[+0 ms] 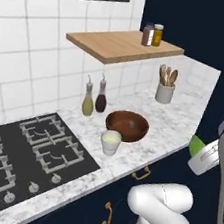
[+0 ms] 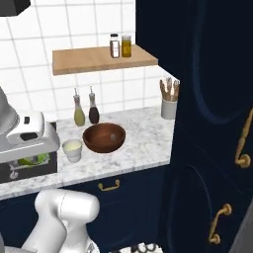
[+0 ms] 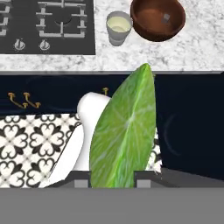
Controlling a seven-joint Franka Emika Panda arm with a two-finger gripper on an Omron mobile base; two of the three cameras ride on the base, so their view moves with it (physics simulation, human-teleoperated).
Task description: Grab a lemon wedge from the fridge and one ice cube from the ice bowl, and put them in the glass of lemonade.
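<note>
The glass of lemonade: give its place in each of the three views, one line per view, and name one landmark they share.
Left base view: glass of lemonade stands at centre on the marble counter, right of the stove.
Right base view: it sits left of centre, near the counter's front edge.
Hand view: it is at the top, just right of centre.
Shared landmark: the ice bowl, right beside the glass in every view.

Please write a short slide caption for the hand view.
Gripper carrying lemon wedge toward glass of lemonade beside ice bowl.
</note>
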